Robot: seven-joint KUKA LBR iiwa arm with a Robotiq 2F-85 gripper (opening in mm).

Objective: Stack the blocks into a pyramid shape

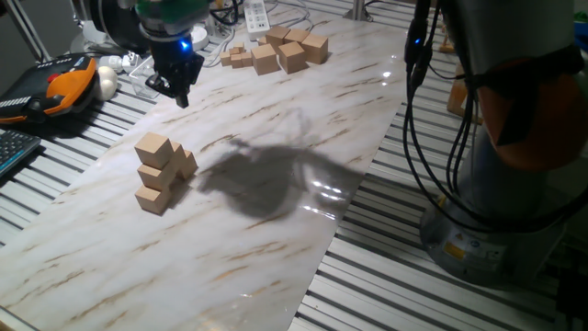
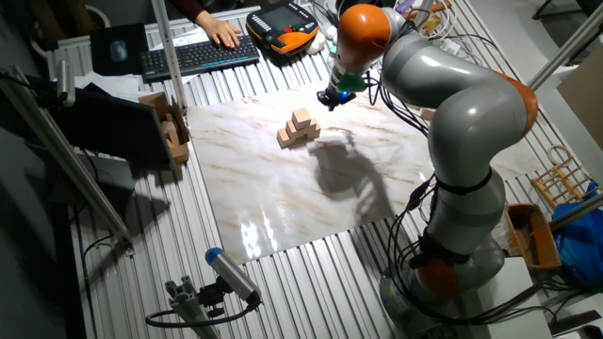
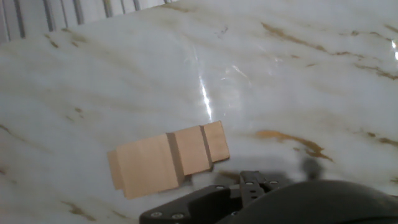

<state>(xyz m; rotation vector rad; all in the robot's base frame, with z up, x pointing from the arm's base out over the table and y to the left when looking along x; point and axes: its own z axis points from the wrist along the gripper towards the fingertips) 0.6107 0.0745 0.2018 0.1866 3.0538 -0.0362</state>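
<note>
The blocks stand as a stepped pyramid shape (image 1: pixel 161 172) near the left of the marble board, about three cubes tall, with a single cube (image 1: pixel 153 148) on top. The other fixed view shows the pyramid shape (image 2: pixel 299 128) mid-board. From above, the hand view shows it as a tan stepped strip (image 3: pixel 168 158). My gripper (image 1: pixel 181 95) hangs above the board, behind the heap and apart from it, also in the other fixed view (image 2: pixel 332 97). Its fingertips (image 3: pixel 258 182) appear shut together with nothing in them.
Several loose tan blocks (image 1: pixel 276 51) lie at the board's far end. An orange pendant (image 1: pixel 69 83), white balls (image 1: pixel 107 85) and a keyboard (image 1: pixel 9 147) sit off the board's left edge. The robot base (image 1: pixel 514 184) and cables (image 1: pixel 413 110) stand to the right. A person's hand (image 2: pixel 221 33) rests on that keyboard.
</note>
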